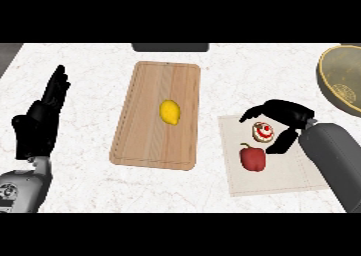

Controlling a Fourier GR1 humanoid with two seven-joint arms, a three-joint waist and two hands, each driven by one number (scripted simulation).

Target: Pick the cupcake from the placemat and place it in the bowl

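Surface: white marbled counter (87, 185), one dark object partly seen at the far edge.
Cutting board (157, 116): one, wooden, centre; one lemon (170, 112) on it.
Placemat (282, 172): one, pale, right of the board.
Cupcake (263, 132): one, on the placemat's far part, red topping.
Pepper (252, 158): one, red, just beside the cupcake on the near side.
Bowl (347, 80): one, yellowish, far right, close to the placemat.
Right hand (286, 114): fingers curved around the cupcake, contact cannot be told.
Left hand (41, 120): fingers straight, holding nothing, at the left edge.

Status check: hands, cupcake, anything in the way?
Right hand around cupcake, on placemat. Left hand open, resting. Red pepper beside cupcake. Bowl unobstructed.
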